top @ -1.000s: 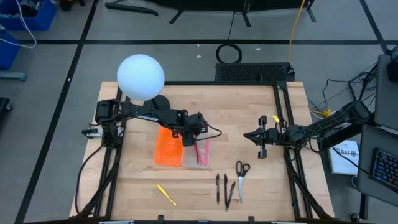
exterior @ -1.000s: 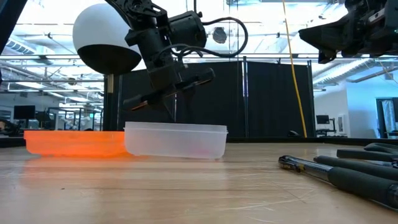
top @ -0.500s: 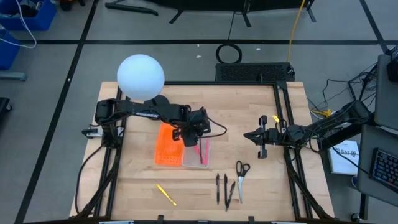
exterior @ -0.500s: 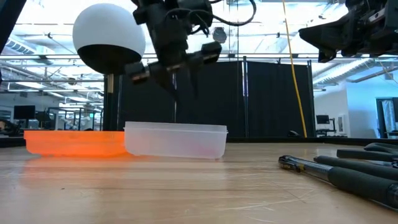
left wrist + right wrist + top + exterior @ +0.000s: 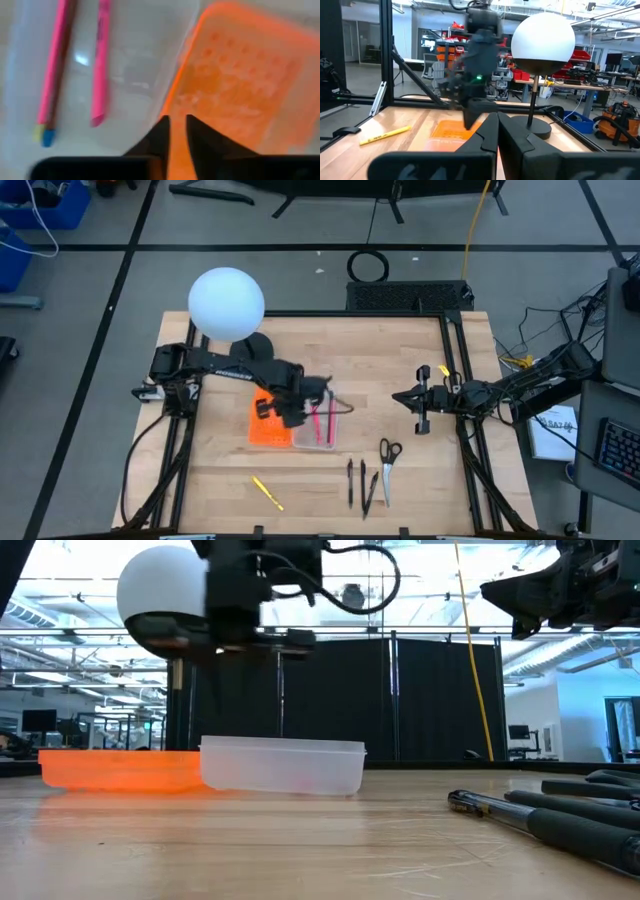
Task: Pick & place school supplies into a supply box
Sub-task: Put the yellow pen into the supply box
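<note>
Centre-left in the high view, the left gripper (image 5: 290, 412) hangs empty, fingers nearly together, over the seam between the orange tray (image 5: 268, 427) and the clear supply box (image 5: 328, 442), which holds 2 pink pens (image 5: 59, 65). It should lift clear, then approach the yellow pencil (image 5: 267, 493) at lower left along its length. At right, the right gripper (image 5: 421, 411) waits clenched

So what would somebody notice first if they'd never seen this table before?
Probably the big white ball lamp at the table's far left edge. Next, the bright orange tray in the middle, side by side with the clear box, which has two pink pens inside. The left pincer hangs over them, and a yellow pencil lies alone near the front.
</note>
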Available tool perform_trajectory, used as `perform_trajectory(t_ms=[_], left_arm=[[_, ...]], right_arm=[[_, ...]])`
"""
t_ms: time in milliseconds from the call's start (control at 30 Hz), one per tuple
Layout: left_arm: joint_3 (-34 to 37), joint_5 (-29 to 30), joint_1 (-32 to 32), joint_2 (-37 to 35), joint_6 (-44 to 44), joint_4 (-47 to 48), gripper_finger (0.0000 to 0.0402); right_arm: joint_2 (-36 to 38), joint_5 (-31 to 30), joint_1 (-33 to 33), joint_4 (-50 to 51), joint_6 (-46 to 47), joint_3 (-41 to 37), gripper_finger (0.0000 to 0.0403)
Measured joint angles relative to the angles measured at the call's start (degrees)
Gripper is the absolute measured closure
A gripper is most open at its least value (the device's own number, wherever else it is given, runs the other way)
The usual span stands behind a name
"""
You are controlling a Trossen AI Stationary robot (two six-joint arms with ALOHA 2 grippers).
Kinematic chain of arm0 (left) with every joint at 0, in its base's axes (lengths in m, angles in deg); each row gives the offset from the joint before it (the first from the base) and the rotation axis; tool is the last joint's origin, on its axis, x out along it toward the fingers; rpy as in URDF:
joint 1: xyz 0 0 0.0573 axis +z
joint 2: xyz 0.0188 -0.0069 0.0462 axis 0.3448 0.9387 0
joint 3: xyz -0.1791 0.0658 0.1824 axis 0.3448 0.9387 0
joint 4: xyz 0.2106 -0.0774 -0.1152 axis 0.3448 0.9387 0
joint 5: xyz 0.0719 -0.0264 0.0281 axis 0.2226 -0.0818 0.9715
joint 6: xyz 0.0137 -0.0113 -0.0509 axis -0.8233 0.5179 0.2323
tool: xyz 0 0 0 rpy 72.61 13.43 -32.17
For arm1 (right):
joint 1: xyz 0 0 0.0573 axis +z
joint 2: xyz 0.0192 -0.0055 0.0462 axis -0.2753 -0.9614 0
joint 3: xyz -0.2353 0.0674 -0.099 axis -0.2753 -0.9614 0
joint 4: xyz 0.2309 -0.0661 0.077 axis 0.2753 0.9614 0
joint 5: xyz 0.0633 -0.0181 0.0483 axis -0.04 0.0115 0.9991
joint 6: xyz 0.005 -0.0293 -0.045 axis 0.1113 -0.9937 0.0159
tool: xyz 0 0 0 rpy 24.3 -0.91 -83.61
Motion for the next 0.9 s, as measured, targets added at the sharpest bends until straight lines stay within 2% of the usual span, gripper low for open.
perform_trajectory(t_ms=[100,233,333,567,667,733,800,900], left_arm=[[0.0,0.1,-4.0,-0.8,13.3,1.7,0.0391],[0.0,0.8,-9.4,-3.1,36.5,0.9,0.0393],[0.0,0.2,-14.0,-4.7,47.6,-0.4,0.0397],[0.4,9.2,-28.8,-6.0,61.8,-11.0,0.0398],[3.1,18.4,-32.9,-6.0,70.3,-21.0,0.0397],[4.5,25.2,-35.1,-5.9,76.7,-24.0,0.0397],[4.9,27.2,-36.4,-5.9,81.3,-24.0,0.0397],[5.5,27.0,-37.6,-5.9,85.5,-21.4,0.0394]], right_arm=[[0.0,0.0,0.0,0.0,-0.1,0.0,0.0403],[0.0,0.0,0.0,-1.7,-4.2,0.0,0.0403],[0.1,-0.1,0.0,-3.7,-8.1,0.0,0.0403],[0.1,0.0,0.0,-9.7,-10.9,0.0,0.0403],[0.1,0.1,0.0,-10.6,-11.0,0.0,0.0403],[0.1,0.1,0.0,-10.7,-10.5,0.0,0.0403],[0.1,0.1,0.0,-10.7,-10.1,0.0,0.0403],[0.1,0.1,0.0,-11.0,-7.8,0.0,0.0403]])
